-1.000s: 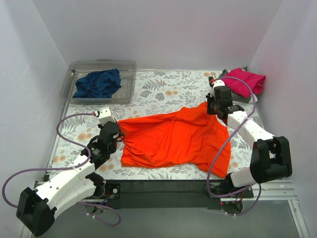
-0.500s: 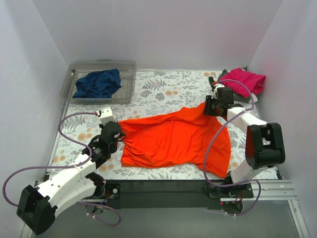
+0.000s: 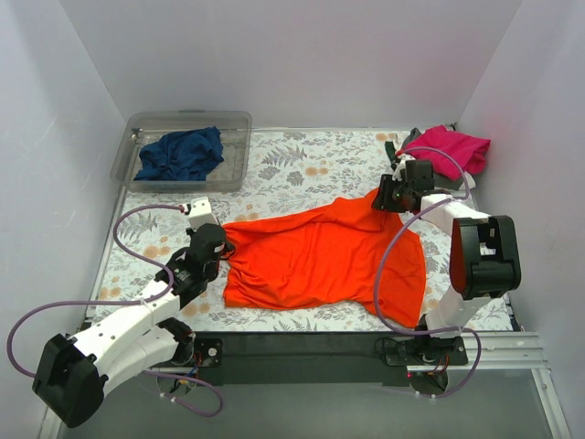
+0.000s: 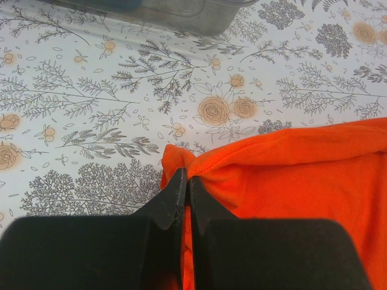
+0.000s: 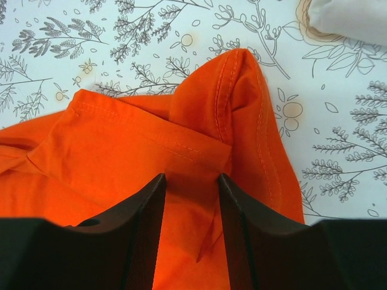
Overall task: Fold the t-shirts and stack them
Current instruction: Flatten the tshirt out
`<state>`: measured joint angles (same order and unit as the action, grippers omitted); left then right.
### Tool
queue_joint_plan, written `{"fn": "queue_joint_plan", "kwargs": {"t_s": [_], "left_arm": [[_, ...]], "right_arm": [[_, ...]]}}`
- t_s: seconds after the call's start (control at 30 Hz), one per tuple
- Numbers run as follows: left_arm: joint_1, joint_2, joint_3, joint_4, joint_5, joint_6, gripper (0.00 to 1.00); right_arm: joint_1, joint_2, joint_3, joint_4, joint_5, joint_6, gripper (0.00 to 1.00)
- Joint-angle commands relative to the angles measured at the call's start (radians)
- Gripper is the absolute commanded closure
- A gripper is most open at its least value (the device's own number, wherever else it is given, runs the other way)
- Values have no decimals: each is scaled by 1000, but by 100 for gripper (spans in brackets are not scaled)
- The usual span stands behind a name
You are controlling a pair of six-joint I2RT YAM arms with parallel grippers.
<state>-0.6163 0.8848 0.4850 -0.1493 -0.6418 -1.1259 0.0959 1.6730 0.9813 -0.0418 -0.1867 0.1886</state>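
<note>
The left gripper was seen pressed shut on the left corner of the orange-red t-shirt, a bunched fold of cloth pinched between its dark fingers well above the patterned table. The right gripper was held at the shirt's far right corner with its jaws parted; a stitched hem and a raised fold of orange cloth lay between them, and no clamping was shown. The shirt was spread across the middle of the table, stretched between the two grippers, its far edge running in a slanted line from left to right and its near edge lying close to the table's front rim. A loose flap was draped toward the near right. Patterned surface was exposed in a broad band between the shirt's far edge and the back wall, and in a narrower strip to the left of the pinched corner. The navy t-shirt was heaped inside the clear tub at the far left corner. The magenta t-shirt was bundled in the far right corner, close behind the right gripper and against the side wall.
</note>
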Motion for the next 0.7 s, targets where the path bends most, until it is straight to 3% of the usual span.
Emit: {"fn": "queue_joint_plan", "kwargs": {"t_s": [0.0, 0.07, 0.3, 0.67], "left_arm": [[6, -3, 4, 13, -6, -3, 100], [6, -1, 4, 13, -6, -3, 100], [6, 3, 4, 13, -12, -2, 100], [6, 8, 6, 13, -12, -2, 100]], "right_arm": [[-5, 19, 40, 58, -43, 18, 64], [-10, 24, 43, 65, -48, 20, 65], [-12, 19, 57, 77, -42, 22, 90], [-12, -84, 27, 74, 38, -11, 99]]}}
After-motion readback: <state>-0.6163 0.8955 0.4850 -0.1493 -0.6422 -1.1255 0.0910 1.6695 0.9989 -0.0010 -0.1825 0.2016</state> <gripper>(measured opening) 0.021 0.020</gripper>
